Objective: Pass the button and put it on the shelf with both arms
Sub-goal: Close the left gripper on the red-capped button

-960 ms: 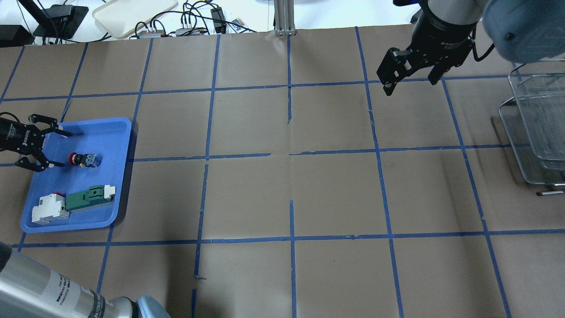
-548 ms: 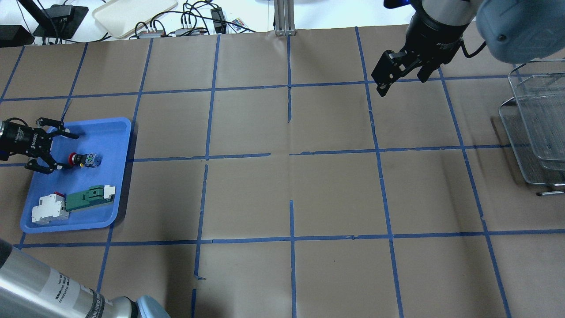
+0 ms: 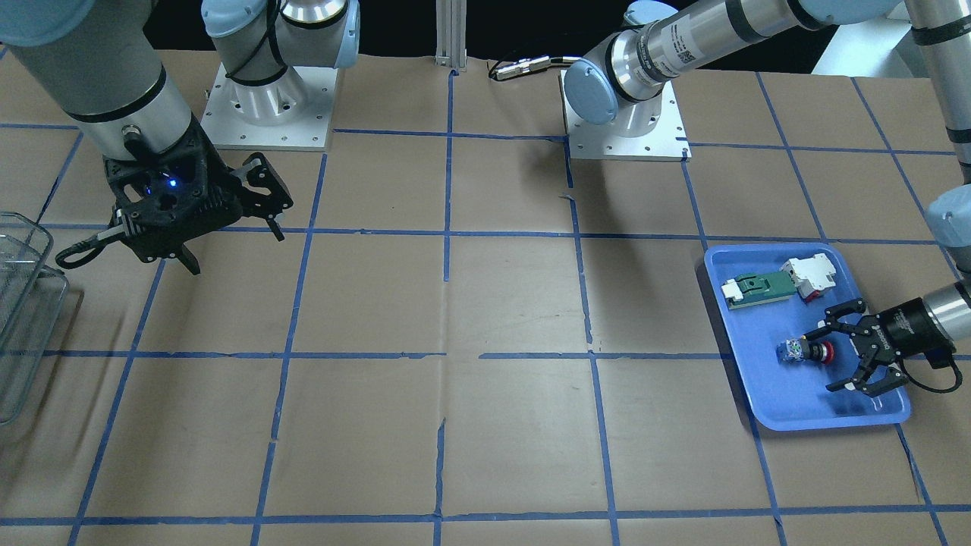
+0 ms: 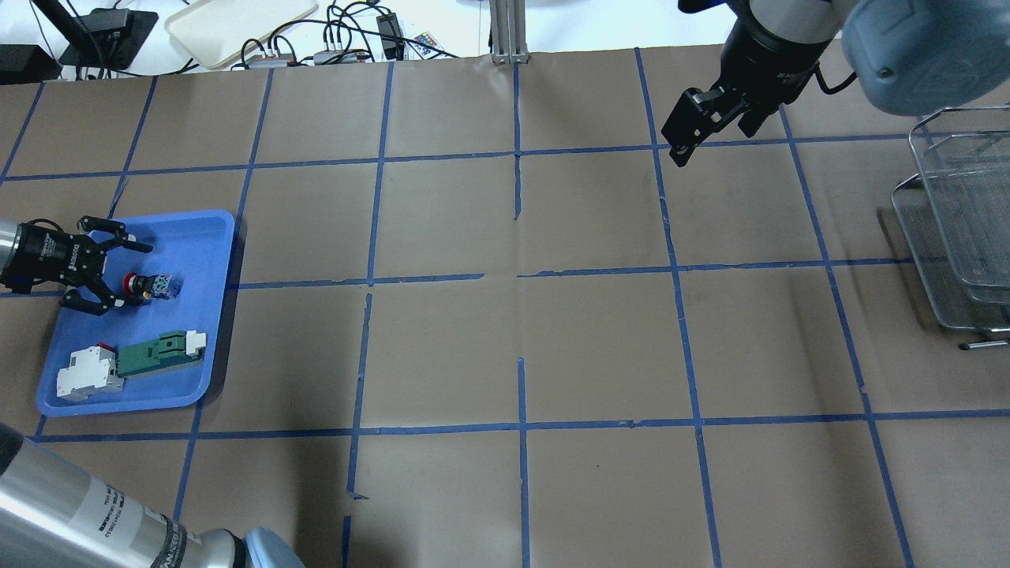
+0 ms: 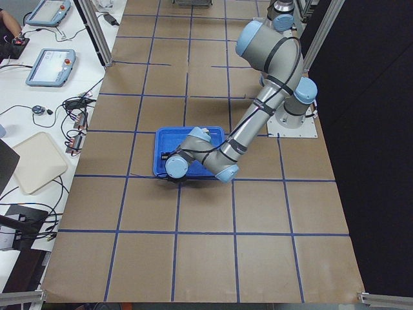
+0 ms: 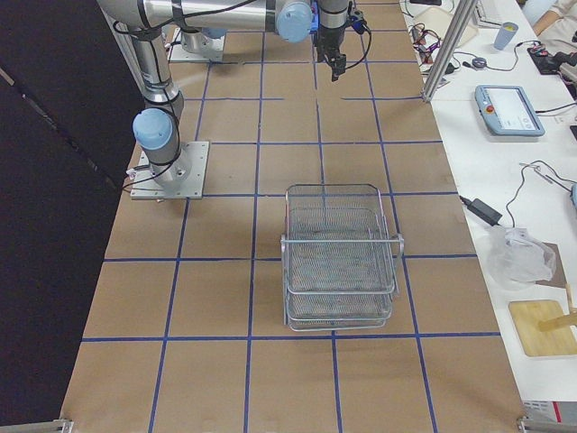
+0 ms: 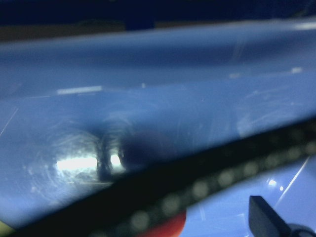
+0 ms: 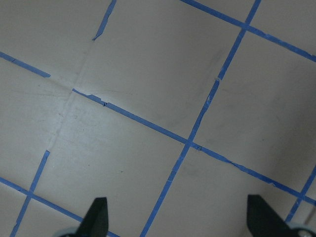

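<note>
Left claw spread wide, its fingers flanking the red cap of the button (no contact visible), which lies mid-tray, away from the rims. Right claw, also spread, hangs over the table, apart from the shelf.

Your left wrist view is smeared: just ahead of the left hand you get only blurred blue tray and a red sliver of the button, cut by the lower edge. The shelf runs off the overhead view's side.
</note>
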Robot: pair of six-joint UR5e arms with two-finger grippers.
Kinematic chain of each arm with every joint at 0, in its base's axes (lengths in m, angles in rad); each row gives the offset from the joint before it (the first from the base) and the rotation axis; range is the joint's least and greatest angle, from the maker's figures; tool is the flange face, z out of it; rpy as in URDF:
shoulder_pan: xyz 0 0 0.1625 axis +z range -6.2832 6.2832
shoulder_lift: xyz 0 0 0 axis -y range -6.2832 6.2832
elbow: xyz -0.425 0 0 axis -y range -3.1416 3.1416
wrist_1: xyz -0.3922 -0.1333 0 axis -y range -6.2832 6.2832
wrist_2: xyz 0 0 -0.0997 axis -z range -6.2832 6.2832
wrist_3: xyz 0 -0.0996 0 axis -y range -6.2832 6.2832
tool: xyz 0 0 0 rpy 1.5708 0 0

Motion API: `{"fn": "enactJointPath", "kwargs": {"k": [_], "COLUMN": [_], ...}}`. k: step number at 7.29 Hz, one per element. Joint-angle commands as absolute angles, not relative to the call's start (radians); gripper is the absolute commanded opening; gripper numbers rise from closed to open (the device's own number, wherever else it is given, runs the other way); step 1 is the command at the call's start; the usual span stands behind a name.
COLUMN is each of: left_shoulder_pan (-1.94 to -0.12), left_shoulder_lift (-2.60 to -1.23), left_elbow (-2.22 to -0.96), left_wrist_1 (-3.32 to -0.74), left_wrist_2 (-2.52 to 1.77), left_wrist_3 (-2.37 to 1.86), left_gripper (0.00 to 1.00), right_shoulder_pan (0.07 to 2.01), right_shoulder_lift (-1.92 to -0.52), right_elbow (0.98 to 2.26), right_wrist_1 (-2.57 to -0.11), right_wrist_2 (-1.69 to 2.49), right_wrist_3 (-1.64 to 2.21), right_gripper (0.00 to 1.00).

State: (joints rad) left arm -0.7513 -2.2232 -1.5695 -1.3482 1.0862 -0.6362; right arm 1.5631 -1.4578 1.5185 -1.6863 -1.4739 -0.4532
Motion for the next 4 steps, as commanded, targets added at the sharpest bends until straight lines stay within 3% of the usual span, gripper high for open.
{"fn": "enactJointPath", "kwargs": {"k": [1,3,4], "left_shoulder_pan": [-0.75,-0.749,-0.749], "left_shoulder_lift": [-2.221,-2.22,-2.218], "left_elbow": [-1.569,-1.569,-1.568], "left_wrist_1": [-1.342,-1.341,-1.351], "left_wrist_2": [1.094,1.094,1.094], "left_wrist_3": [-0.634,-0.634,-0.634], "left_gripper": [0.95,0.86,0.62], "right_shoulder_pan": [1.563,1.563,1.563], "right_shoulder_lift": [-1.456,-1.456,-1.456], "right_elbow": [1.52,1.52,1.52], "right_wrist_1": [-1.697,-1.697,-1.695], "right_wrist_2": [-1.471,-1.471,-1.474], "right_wrist_3": [-0.45,-0.443,-0.443], "right_gripper": [1.0,1.0,1.0]}}
